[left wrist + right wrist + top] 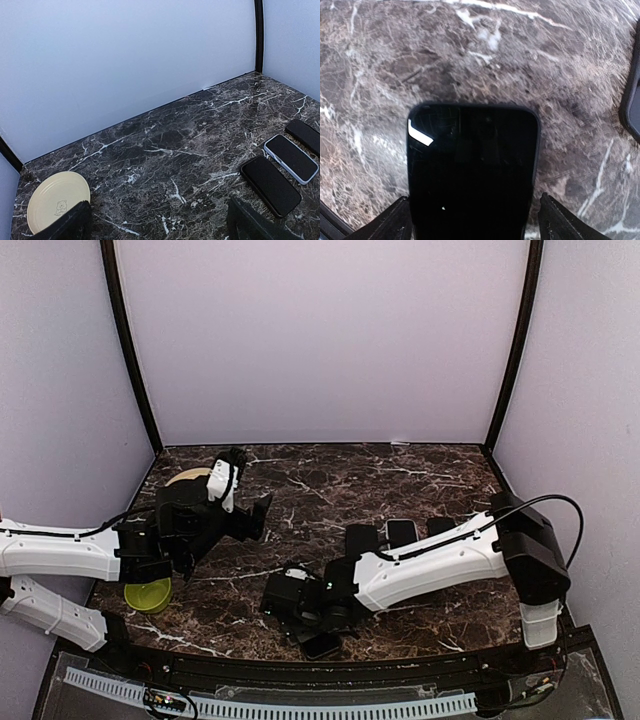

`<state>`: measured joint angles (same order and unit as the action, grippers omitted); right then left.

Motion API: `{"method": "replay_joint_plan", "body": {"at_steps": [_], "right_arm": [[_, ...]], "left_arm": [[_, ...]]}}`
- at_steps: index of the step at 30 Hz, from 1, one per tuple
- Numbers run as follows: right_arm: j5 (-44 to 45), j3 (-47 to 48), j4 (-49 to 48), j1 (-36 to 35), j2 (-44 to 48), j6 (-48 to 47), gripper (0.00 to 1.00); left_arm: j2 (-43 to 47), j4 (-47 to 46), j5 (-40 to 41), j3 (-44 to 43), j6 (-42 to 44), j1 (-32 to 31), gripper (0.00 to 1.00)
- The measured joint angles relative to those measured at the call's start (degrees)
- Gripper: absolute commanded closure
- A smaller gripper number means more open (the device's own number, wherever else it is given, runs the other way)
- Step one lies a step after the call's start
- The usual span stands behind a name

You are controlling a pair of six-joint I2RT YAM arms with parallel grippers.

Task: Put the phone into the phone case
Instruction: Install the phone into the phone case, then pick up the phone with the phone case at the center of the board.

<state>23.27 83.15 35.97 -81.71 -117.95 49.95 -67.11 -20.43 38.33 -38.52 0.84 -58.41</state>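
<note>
Right tool (472,200) stands spread astride the phone (472,150), clamping nothing, evidently set for a side pinch. Phone lies flat on the counter (470,50), nearward of the pale-rimmed case (291,158); left tool (157,220) hangs wide open, empty, left of it.

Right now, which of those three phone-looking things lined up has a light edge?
The middle one. A pale rim runs round its dark face, while its left neighbour and right neighbour are black all over.
</note>
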Motion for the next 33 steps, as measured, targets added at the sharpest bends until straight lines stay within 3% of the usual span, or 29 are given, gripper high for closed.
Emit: {"method": "replay_joint_plan", "body": {"at_steps": [2,5,11,14,30,32,33], "right_arm": [[-0.5,0.6,1.7,0.0,0.1,-0.4,0.08],[-1.7,1.3,4.4,0.0,0.6,-1.7,0.17],[-3.2,1.7,8.1,0.0,3.2,-3.9,0.65],[-4.2,1.6,7.7,0.0,4.3,-4.5,0.76],[-10.0,-4.3,3.8,0.3,4.8,-4.1,0.82],[-10.0,-4.3,3.7,0.3,4.8,-4.0,0.79],[-10.0,-4.3,3.7,0.4,4.8,-4.0,0.68]], "left_arm": [[-0.1,0.0,0.0,0.0,0.0,0.0,0.05],[-0.2,0.0,-0.2,0.0,0.0,0.0,0.05],[-0.4,0.0,-0.3,0.0,0.0,0.0,0.05],[-0.5,0.1,-0.4,0.0,0.0,0.0,0.05],[-1.4,0.8,-1.0,-0.9,0.0,0.0,0.04],[-1.5,0.8,-1.0,-0.9,0.0,0.0,0.05],[-1.5,0.8,-1.0,-0.9,0.0,0.0,0.05]]}}
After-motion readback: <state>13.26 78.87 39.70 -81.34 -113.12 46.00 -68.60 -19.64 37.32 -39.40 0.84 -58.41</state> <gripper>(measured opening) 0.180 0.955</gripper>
